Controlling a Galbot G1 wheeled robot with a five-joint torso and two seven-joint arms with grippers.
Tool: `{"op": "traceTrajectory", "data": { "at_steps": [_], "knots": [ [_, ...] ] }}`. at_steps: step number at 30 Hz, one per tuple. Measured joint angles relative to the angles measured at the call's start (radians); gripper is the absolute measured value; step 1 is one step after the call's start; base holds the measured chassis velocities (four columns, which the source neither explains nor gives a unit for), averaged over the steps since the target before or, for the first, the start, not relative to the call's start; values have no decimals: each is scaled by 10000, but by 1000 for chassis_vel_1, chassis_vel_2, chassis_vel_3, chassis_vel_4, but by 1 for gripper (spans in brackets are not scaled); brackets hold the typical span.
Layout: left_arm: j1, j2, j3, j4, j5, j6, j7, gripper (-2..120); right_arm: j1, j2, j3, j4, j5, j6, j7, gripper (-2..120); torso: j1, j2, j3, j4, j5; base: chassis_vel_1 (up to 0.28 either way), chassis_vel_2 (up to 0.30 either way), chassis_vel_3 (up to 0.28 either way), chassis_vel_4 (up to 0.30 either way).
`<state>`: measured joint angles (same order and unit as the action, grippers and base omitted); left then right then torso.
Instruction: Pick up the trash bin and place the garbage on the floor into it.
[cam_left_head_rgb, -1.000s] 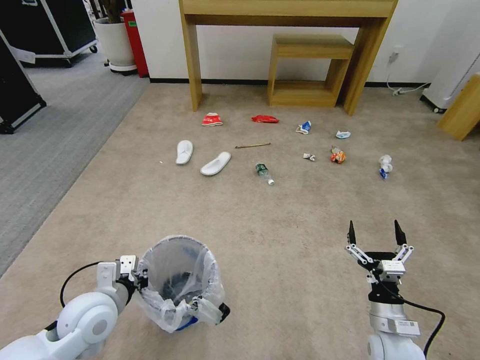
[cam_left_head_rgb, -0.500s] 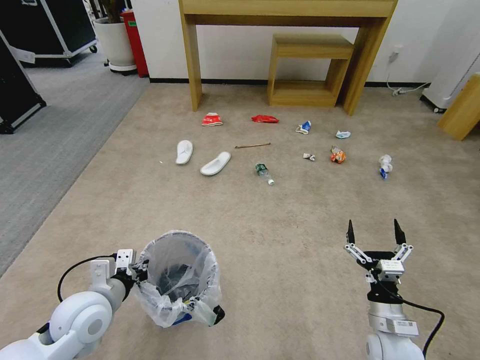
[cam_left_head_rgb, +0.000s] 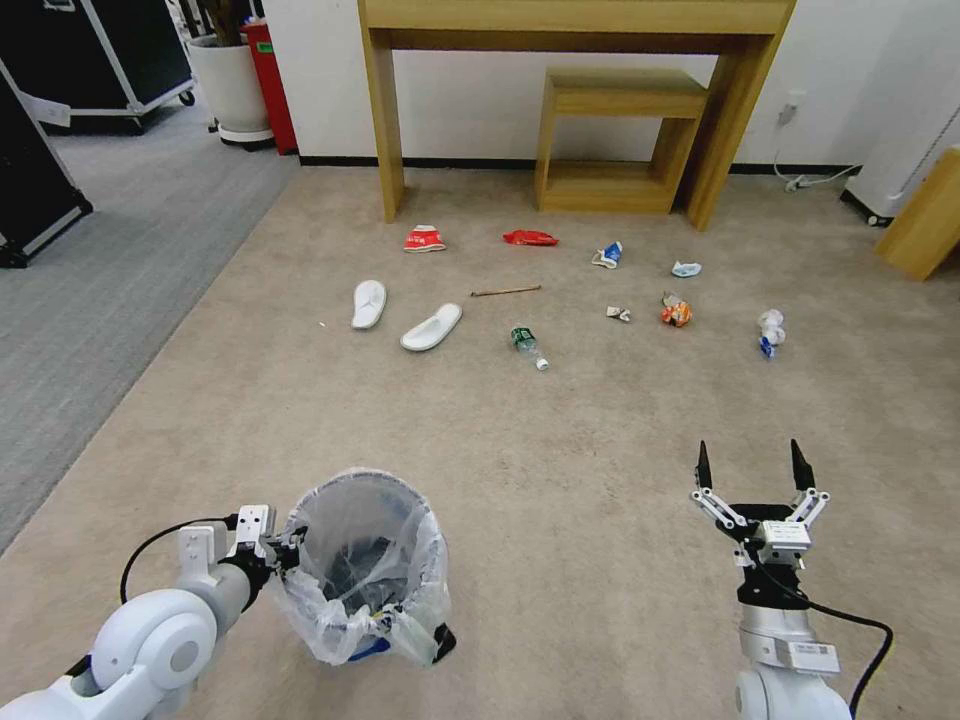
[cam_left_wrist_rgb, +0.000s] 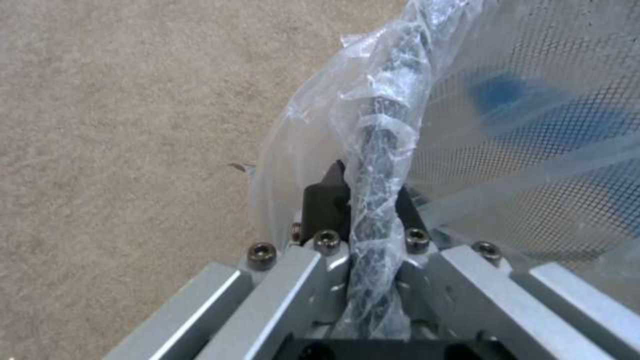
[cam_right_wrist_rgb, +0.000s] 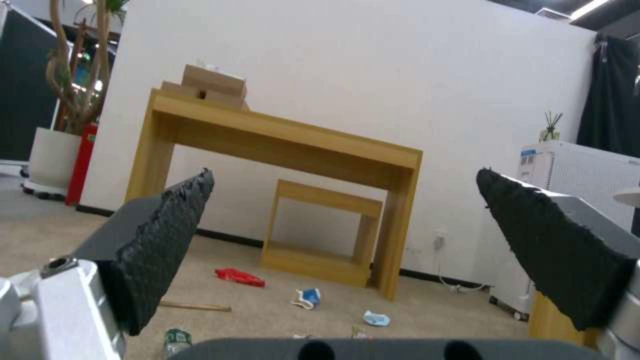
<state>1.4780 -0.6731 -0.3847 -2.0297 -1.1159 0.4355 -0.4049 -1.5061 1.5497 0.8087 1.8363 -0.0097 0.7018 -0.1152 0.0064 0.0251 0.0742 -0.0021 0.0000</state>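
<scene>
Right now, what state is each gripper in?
Left gripper: shut on the rim of the trash bin, pinching the bag liner.
Right gripper: open, holding nothing, above the carpet.

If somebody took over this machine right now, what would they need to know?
Left gripper: jaws shut on the rim of the trash bin, near the robot on its left.
Right gripper: jaws open, holding nothing, above bare carpet.
Garbage lies ahead near the wooden table: two slippers, a bottle, a stick, wrappers.
Done: the bin is gripped.
Left: all the litter must go into the bin.
</scene>
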Motion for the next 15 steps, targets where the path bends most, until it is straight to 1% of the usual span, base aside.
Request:
{"op": "traceTrajectory", "data": {
  "at_steps": [3,6,9,10,13,14,15],
  "knots": [
    [-7,-29,18,-4,-86,28,-31,0,3,26,-13,-4,-15,4,0,100,0,0,0,-1,1,0,0,0,0],
    [-79,-61,35,-61,-355,71,-75,0,5,39,-24,-20,-44,14,0,100,0,0,0,0,0,0,0,0,0],
    [-348,-101,50,-62,-848,60,-222,0,-11,48,-23,-23,-48,30,4,100,0,0,0,-1,0,0,0,0,0],
    [-348,-101,50,-62,-848,60,-222,0,-11,48,-23,-23,-48,30,4,100,0,0,0,-1,0,0,0,0,0],
    [-684,-236,41,-143,-1439,58,-665,0,-58,41,15,11,-45,30,41,100,0,1,0,0,1,0,0,0,0],
    [-684,-236,41,-143,-1439,58,-665,0,-58,41,15,11,-45,30,41,100,0,1,0,0,1,0,0,0,0],
    [-795,-314,41,-203,-1663,75,-891,0,-75,35,35,12,-44,30,50,100,0,0,0,-2,1,0,0,0,0]
  ]
}}
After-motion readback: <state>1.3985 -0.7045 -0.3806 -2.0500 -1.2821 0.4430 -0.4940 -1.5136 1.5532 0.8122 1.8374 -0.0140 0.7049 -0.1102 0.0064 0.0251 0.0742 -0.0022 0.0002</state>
